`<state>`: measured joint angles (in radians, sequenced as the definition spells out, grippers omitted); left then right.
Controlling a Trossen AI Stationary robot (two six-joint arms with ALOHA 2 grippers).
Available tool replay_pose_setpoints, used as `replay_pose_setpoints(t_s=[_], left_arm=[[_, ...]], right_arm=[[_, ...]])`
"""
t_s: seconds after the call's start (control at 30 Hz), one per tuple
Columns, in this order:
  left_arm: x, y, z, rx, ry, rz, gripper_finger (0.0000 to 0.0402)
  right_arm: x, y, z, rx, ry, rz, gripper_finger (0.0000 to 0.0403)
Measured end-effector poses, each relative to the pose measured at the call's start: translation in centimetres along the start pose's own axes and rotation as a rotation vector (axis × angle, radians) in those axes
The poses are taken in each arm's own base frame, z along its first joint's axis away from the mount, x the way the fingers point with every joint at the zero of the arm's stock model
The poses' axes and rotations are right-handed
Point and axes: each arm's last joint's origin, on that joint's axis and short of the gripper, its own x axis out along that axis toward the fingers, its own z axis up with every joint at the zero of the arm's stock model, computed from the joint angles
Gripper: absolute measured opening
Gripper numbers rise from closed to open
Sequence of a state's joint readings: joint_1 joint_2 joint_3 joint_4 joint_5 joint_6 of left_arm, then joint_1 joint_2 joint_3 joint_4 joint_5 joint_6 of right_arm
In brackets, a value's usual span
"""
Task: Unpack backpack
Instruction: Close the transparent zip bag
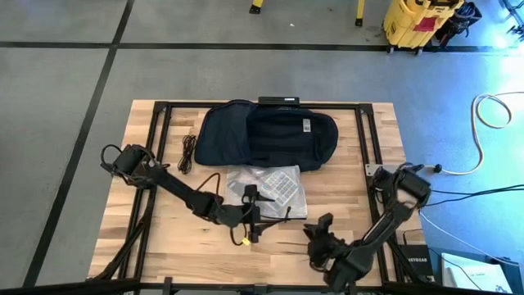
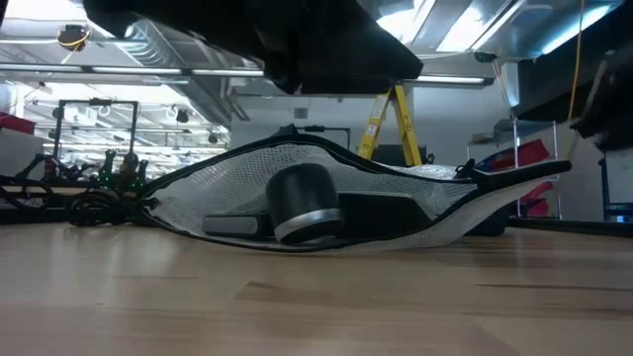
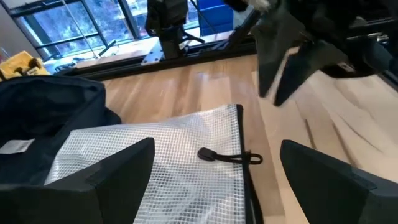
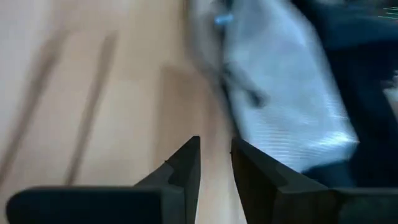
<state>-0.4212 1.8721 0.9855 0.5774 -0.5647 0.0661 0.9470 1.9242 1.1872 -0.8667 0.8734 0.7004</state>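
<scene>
The dark navy backpack point(image 1: 266, 135) lies flat at the table's far middle, with its white label point(image 1: 308, 125) facing up. A clear mesh pouch point(image 1: 266, 187) lies on the wood just near of it. In the low view this pouch point(image 2: 326, 198) holds a dark cylinder point(image 2: 302, 203). My left gripper point(image 1: 250, 215) hovers wide open over the pouch's near edge. In its wrist view the pouch point(image 3: 161, 162) and its zipper pull point(image 3: 227, 155) sit between the fingers, untouched. My right gripper point(image 1: 319, 238) is over bare wood near the table's near edge, with only a narrow gap point(image 4: 214, 162) between its fingers.
A coiled black cable point(image 1: 188, 152) lies left of the backpack and shows as a bundle point(image 2: 99, 193) in the low view. A flat black item point(image 1: 280, 101) sits at the far edge. Bare wood spreads at the near left point(image 1: 164, 238). A yellow cart point(image 1: 417, 20) stands off the table.
</scene>
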Motion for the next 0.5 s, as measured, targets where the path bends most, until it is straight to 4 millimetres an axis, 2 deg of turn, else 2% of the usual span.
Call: replay_pose_setpoints(t_s=[0.1, 0.23, 0.37, 0.5], left_arm=[[0.3, 0.4, 0.0, 0.022, 0.001, 0.001, 0.0333], [0.5, 0.6, 0.0, 0.07, -0.003, -0.049, 0.0333], [0.2, 0.2, 0.0, 0.235, -0.011, -0.056, 0.0333], [0.3, 0.2, 0.1, 0.4, -0.03, -0.071, 0.0333]], right_arm=[[0.6, 0.4, -0.4, -0.138, -0.02, 0.084, 0.0083], [1.1, -0.2, 0.0, -0.206, -0.073, -0.05, 0.0105], [1.6, -1.0, -0.1, -0.244, -0.063, -0.133, 0.0119], [2.8, -1.3, -0.5, -0.23, 0.001, -0.088, 0.0117]])
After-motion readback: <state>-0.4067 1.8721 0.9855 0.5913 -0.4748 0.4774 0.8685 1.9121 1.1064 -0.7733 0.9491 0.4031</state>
